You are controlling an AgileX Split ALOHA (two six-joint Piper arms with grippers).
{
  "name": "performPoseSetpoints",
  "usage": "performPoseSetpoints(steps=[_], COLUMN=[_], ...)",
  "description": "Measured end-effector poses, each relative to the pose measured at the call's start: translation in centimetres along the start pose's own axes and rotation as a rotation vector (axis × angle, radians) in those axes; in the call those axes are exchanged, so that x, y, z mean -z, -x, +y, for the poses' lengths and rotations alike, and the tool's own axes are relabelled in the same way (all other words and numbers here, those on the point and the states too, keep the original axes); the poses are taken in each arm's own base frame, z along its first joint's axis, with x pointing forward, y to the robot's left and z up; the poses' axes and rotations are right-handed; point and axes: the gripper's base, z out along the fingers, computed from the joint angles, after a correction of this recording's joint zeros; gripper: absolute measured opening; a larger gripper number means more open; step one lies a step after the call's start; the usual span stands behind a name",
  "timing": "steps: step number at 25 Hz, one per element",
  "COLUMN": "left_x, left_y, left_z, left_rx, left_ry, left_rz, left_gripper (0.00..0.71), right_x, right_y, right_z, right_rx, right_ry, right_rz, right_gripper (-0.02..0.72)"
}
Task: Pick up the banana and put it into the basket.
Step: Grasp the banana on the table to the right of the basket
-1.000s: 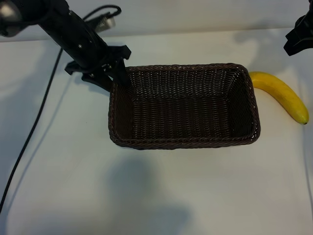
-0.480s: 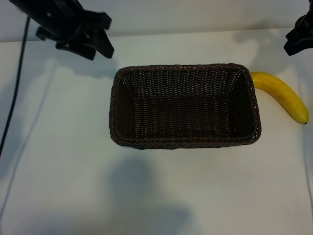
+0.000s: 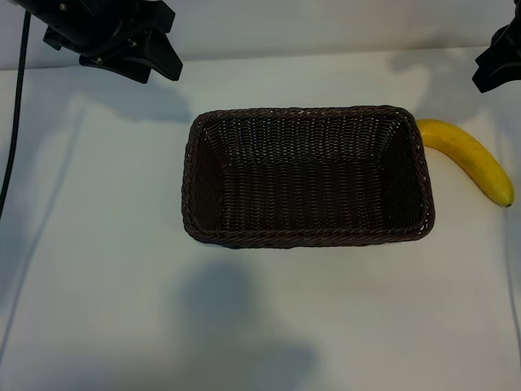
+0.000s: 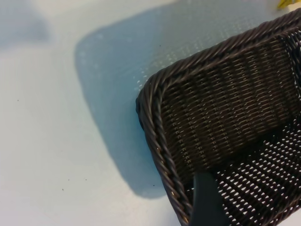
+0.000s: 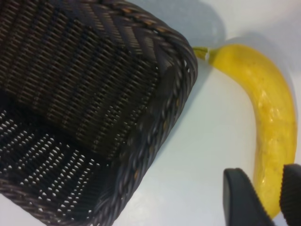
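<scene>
Lifting clear of the basket [image 3: 308, 175], the left end effector [image 3: 151, 59] has risen.

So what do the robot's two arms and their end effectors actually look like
Both arms are matte black. The left end effector is angular, with flat bracket-like plates and pointed tips, and a thin black cable trails down from that arm. Only a blocky black corner of the right end effector shows from outside; its wrist view shows two dark, rounded fingers.
</scene>
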Motion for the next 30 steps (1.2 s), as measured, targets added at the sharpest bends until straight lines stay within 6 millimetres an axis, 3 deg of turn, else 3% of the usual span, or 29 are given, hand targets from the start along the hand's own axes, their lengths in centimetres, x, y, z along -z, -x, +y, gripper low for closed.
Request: performPoseSetpoints(steps=[14,24,30], left_x=[0.0,2.1,1.9], left_y=[-0.6,-5.4,-8.5], left_z=[0.0,-1.2,-1.1], left_rx=[-0.025,-0.086,-0.081], left_ry=[0.000,0.017,0.029], left_rz=[0.013,0.037,0.088], left_gripper=[0.502,0.502,0.502], right_x=[0.0,0.0,0.0], right_y=[0.0,0.0,0.0], right_z=[-0.1,-0.1,-0.1], right_rx=[0.003,0.004,0.004], right_ry=[-0.006,-0.008,-0.008], right_rz=[0.004,0.003,0.003], right_gripper=[0.249,0.249,0.249])
